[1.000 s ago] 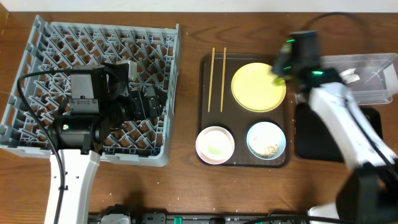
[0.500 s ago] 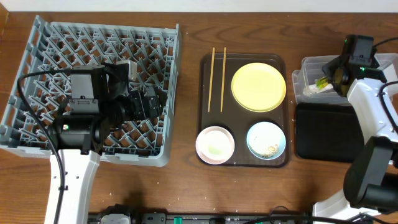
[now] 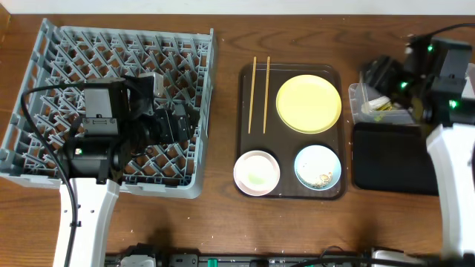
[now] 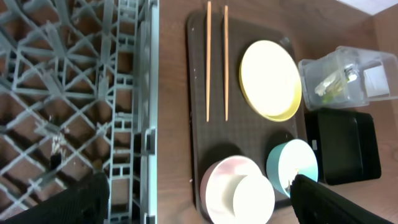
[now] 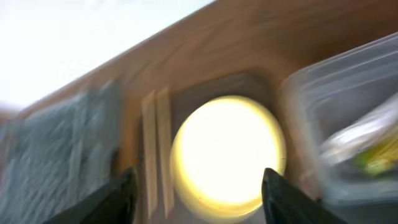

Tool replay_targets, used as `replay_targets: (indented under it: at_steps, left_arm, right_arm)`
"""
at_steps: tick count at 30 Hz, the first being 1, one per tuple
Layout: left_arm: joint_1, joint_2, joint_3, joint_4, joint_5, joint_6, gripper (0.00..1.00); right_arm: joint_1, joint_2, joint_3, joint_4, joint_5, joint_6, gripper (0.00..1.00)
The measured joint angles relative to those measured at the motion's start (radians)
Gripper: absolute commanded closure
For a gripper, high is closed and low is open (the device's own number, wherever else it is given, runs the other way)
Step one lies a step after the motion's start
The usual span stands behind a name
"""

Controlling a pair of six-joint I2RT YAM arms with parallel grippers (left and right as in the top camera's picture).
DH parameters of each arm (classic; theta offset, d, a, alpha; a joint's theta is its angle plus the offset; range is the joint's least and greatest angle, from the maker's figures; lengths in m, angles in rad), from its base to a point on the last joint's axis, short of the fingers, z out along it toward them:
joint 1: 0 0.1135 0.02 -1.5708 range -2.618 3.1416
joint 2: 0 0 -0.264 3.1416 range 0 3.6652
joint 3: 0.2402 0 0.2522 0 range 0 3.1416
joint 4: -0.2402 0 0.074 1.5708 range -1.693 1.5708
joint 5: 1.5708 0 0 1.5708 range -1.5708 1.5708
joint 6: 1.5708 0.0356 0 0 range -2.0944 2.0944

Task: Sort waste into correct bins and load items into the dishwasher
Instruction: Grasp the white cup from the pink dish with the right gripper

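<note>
Blurred — yellow plate [image 5: 227, 155] centre, wrapper [image 5: 375, 157] inside clear tub [image 5: 336, 106] right — hand [image 5: 198, 186] spread wide.

You have no text, number, brand or sign to read in any view. Inside the clear tub [image 4: 339, 55], the green-and-yellow wrapper [image 4: 328, 84] is too small and blurred for you to make out any print. The white patch [image 4: 377, 81] at that tub's end, just beside the wrapper, shows you nothing legible either.
</note>
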Motion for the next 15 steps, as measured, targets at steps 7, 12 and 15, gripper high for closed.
replay_targets:
  at_steps: [7,12,15]
  left_arm:
    - [0.0,0.0,0.0,-0.043,0.003,0.0,0.06]
    - [0.0,-0.005,0.0,-0.047,0.003,0.0,0.06]
    - [0.0,-0.027,0.0,-0.048,0.003,0.0,0.05]
  right_arm:
    - [0.207,-0.03,-0.005,-0.256,-0.089,-0.179,0.46]
    - [0.41,-0.013,-0.077,-0.275,-0.083,-0.261,0.47]
    - [0.525,-0.002,-0.142,-0.244,-0.025,-0.266,0.47]
